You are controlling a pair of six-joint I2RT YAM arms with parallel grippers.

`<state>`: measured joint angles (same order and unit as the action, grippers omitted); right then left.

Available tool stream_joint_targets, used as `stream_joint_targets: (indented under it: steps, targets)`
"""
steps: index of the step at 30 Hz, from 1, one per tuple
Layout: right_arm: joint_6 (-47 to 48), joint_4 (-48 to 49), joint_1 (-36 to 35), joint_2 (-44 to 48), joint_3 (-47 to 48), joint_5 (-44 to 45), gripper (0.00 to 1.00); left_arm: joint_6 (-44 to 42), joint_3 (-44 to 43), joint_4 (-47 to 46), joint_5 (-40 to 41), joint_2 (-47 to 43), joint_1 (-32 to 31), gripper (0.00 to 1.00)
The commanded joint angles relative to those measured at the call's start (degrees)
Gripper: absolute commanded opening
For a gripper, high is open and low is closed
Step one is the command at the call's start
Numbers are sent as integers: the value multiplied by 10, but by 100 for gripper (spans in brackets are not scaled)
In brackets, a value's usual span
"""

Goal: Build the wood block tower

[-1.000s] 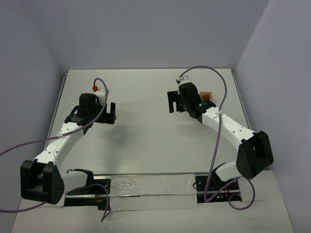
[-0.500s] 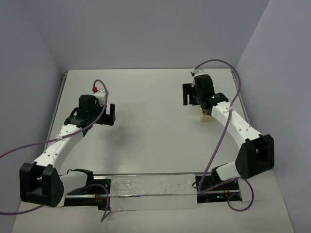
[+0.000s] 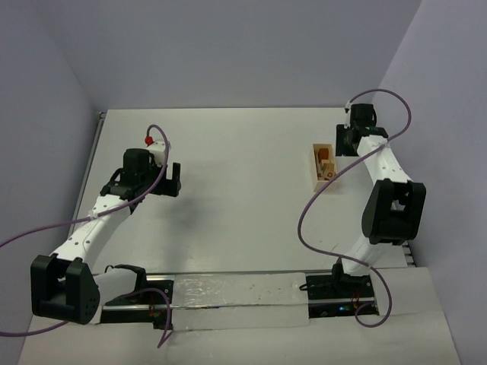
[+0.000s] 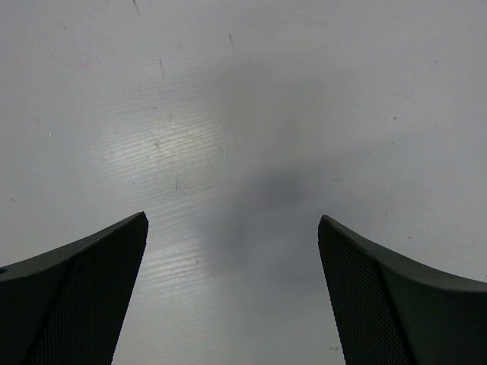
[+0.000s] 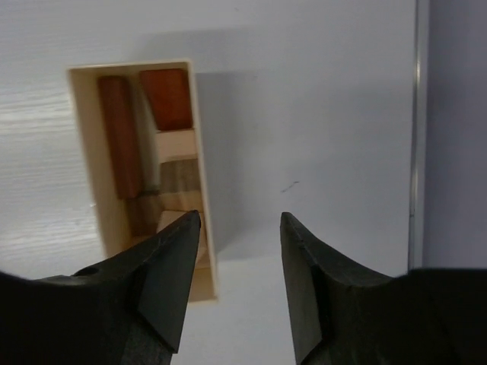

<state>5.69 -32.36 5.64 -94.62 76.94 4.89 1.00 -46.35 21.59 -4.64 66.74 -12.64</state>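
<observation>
Hovering jaws-apart, right gripper (image 5: pixel 240 228) has the wooden tray (image 5: pixel 85 152) of wood blocks (image 5: pixel 122 137) at its 10 o'clock, left gripper (image 4: pixel 232 228) spread wide above the table (image 4: pixel 228 76).

Blocks (image 5: pixel 176 144) are just lying loose in the pale tray (image 5: pixel 129 65), far right of the tabletop (image 3: pixel 243 190): one reddish-brown bar (image 5: pixel 122 137), a red cube (image 5: pixel 167 99), and the rest tan.

Pale wooden tray (image 5: pixel 86 152) lies on white table (image 3: pixel 243 190)
</observation>
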Motion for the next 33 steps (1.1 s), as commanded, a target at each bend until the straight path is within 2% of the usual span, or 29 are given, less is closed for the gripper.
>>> stream_joint_targets:
  steps: [1, 4, 18, 27, 33]
  targets:
    - [20, -23, 20, -35, 53, -6, 52, -3, -4, -14, -12, -1, -1, 99]
    - [20, -25, 26, -74, 74, -18, 51, -3, -5, -13, -12, 4, -1, 99]
    - [9, -43, 27, -128, 125, -96, 51, -4, -5, -9, -16, 15, -1, 99]
    - [11, -65, 27, -202, 175, -101, 50, -4, -2, -11, -15, 26, -1, 99]
    - [13, -58, 26, -217, 168, -91, 46, -4, -7, -9, -13, 36, -1, 99]
